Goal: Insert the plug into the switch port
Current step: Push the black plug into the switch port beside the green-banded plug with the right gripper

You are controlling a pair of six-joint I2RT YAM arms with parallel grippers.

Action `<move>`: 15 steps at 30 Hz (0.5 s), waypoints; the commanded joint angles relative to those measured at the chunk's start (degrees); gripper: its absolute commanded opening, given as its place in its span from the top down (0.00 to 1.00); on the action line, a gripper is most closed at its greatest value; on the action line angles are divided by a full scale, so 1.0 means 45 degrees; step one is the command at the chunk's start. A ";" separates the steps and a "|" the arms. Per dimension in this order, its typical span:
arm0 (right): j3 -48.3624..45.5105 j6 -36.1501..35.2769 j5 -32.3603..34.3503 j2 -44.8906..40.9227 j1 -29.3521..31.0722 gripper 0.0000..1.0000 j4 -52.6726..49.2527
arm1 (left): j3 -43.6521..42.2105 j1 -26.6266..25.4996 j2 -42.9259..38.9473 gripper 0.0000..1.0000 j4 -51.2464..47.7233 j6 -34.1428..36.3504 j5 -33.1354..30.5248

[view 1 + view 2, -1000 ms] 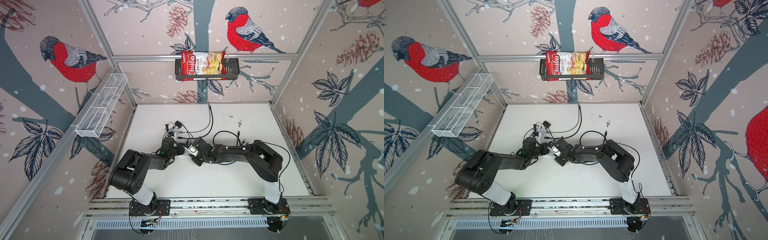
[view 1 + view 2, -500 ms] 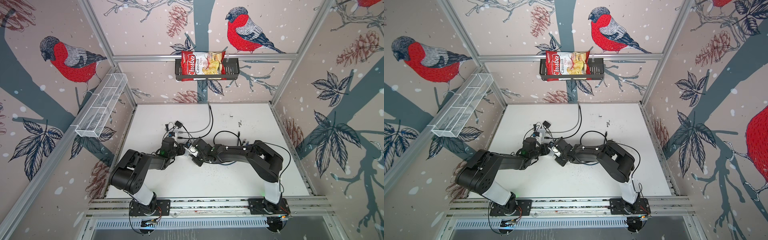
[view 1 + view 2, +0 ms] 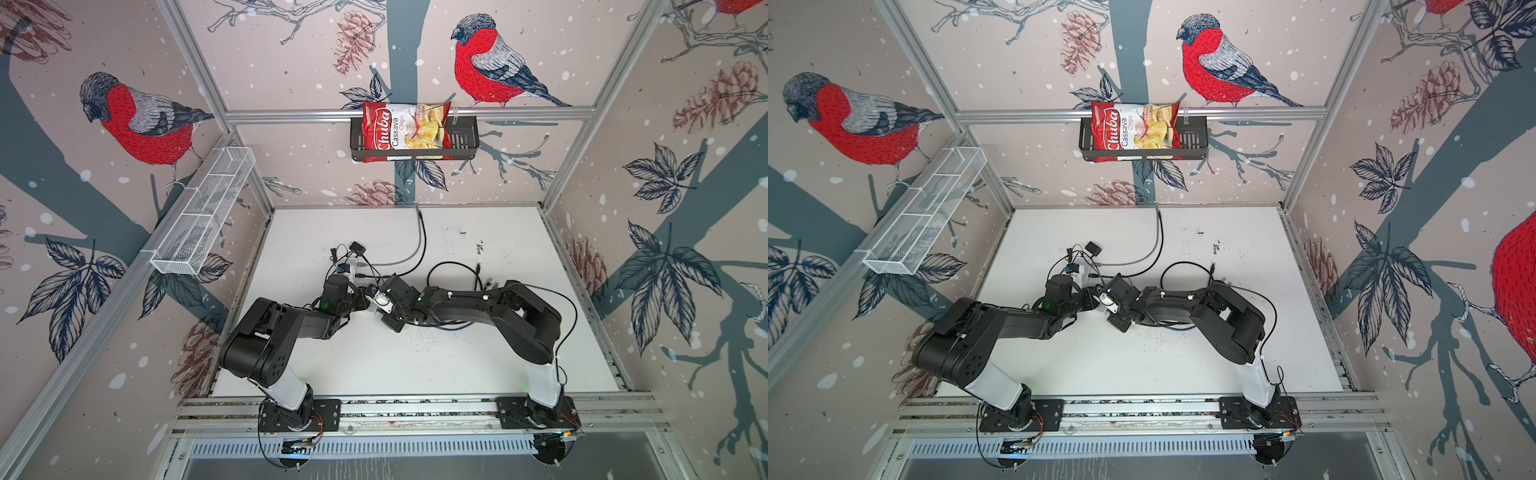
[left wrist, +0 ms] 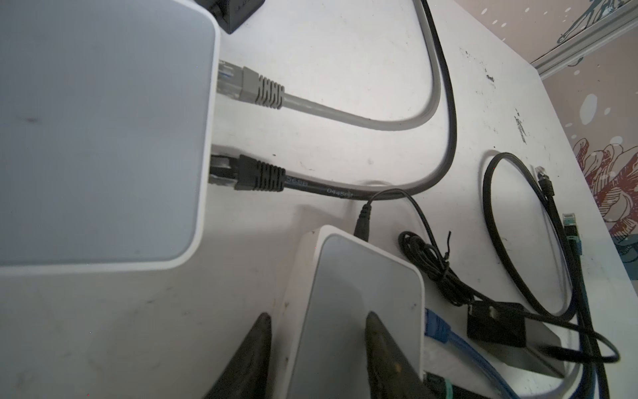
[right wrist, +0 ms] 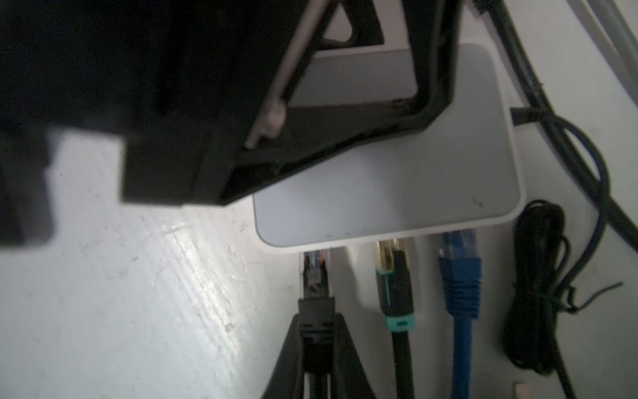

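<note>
A small white switch [image 5: 397, 172] lies flat on the table, mostly hidden under both grippers in both top views. My right gripper [image 5: 317, 317] is shut on a black plug [image 5: 316, 311]. The plug's clear tip sits at the mouth of the end port on the switch's front edge. My left gripper [image 4: 317, 314] is open and straddles the switch's [image 4: 362, 293] back edge. One of its fingers [image 4: 257, 345] stands beside the back wall, and the other rests over the top face. Its black body [image 5: 241, 103] looms over the switch in the right wrist view.
A blue plug [image 5: 459, 273] and a teal-banded black plug [image 5: 393, 276] sit in neighbouring ports. A larger white box [image 4: 103, 131] holds a grey plug [image 4: 255, 88] and a black plug [image 4: 257, 172]. A black cable bundle [image 4: 435, 262] and a black adapter [image 4: 493, 324] lie beside the switch.
</note>
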 commanded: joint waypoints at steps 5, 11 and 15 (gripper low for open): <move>-0.0101 -0.0212 0.0186 0.0147 0.0034 0.97 0.0073 | 0.0054 -0.0029 0.0143 0.57 0.0625 -0.0188 0.1088; -0.1211 0.0507 -0.0878 0.0094 -0.0030 0.96 0.2318 | -0.0046 -0.0040 0.0234 0.58 0.0944 -0.0491 0.1536; -0.1327 0.0439 -0.1247 0.0283 -0.0008 0.97 0.2896 | -0.0194 -0.0040 0.0348 0.59 0.1325 -0.0634 0.1998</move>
